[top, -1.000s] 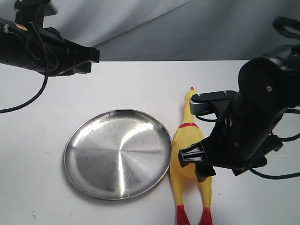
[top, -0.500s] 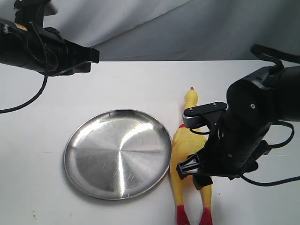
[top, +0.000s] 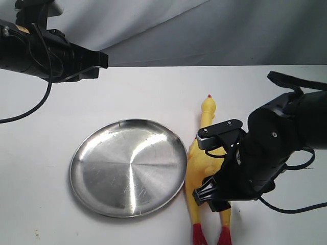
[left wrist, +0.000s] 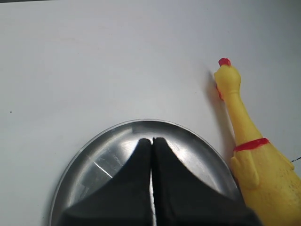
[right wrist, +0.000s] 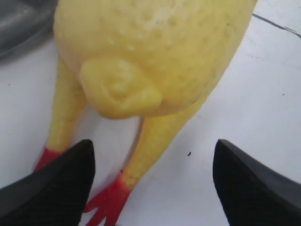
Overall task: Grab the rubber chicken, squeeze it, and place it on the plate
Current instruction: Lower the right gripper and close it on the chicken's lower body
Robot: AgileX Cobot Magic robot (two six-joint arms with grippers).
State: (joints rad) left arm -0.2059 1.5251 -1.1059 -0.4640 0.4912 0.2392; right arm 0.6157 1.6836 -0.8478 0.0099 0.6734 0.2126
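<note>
The yellow rubber chicken [top: 198, 166] lies flat on the white table, its red comb pointing away and its red feet at the near edge. It rests right beside the steel plate [top: 127, 166]. My right gripper [top: 212, 196] hovers low over the chicken's lower body and legs, partly hiding them. In the right wrist view the right gripper [right wrist: 153, 143] stands partly open, the chicken's [right wrist: 150, 56] rump and legs between its fingertips without touching them. My left gripper [left wrist: 152, 140] is shut and empty, held high over the plate [left wrist: 94, 160] with the chicken [left wrist: 254, 165] off to one side.
The left arm [top: 51, 51] stretches in from the back left, well above the table. A grey cloth backdrop [top: 230, 30] rises behind the white tabletop [top: 127, 92]. The plate's rim [right wrist: 21, 23] shows close to the chicken in the right wrist view.
The right arm has come down and shifted toward the near edge, now sitting lower over the chicken's body and legs. The left arm, the plate and the chicken have not moved.
</note>
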